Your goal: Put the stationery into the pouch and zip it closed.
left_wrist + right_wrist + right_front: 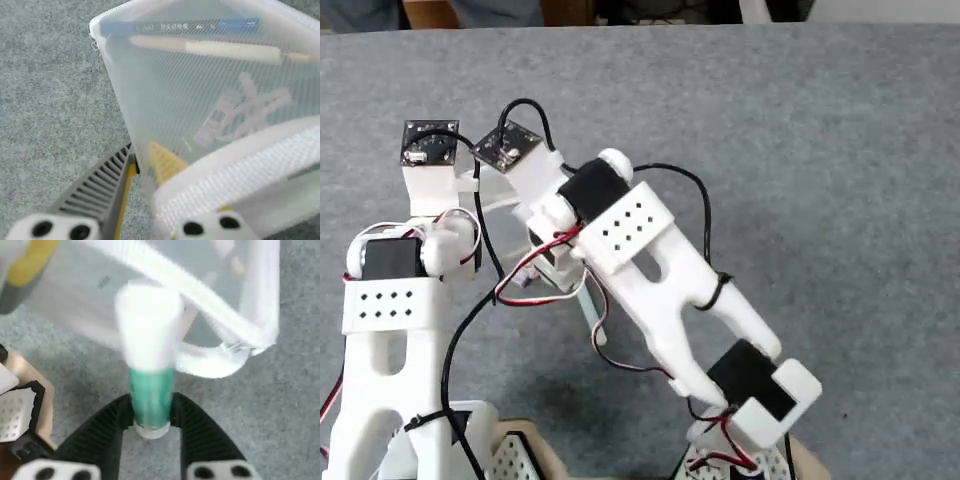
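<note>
A translucent mesh pouch [200, 100] with a white zip edge [240, 170] hangs above the grey mat. Inside it lie a blue pen [190, 26], a cream pen [225, 49] and a small white clip-like item [250, 107]. My left gripper [145, 162] is shut on the pouch's wall near the zip, one grey finger [100, 190] outside it. My right gripper [152, 407] is shut on a green-and-white stick [150, 355]. Its white cap points at the pouch's open mouth [210, 347]. In the high view both wrists [510, 150] meet at the left, covering the pouch.
Grey felt mat [800, 150] covers the table, with free room to the right and far side. The arms' base plates [520, 450] sit at the near edge, and one shows beside my right gripper [20, 405]. Loose cables [520, 290] run between the arms.
</note>
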Motion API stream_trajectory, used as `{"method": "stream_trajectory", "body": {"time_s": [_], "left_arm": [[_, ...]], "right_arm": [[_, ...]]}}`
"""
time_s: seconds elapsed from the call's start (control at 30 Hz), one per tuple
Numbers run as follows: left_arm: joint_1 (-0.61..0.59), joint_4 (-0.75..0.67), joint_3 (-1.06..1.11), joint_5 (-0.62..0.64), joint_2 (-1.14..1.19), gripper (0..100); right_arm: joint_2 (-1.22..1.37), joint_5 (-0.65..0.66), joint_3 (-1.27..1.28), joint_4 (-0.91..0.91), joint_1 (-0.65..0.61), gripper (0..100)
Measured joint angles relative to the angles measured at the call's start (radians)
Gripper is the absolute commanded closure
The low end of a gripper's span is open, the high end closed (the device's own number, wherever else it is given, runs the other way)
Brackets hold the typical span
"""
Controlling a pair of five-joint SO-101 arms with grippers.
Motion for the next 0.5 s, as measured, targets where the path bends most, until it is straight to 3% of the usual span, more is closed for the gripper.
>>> {"method": "stream_trajectory", "body": {"time_s": [0.5], "left_arm": [[-0.008, 0.000, -0.005, -0.005, 0.000, 97]], "right_arm": [[0.037, 0.000, -0.003, -0.002, 0.021, 83.2]]}}
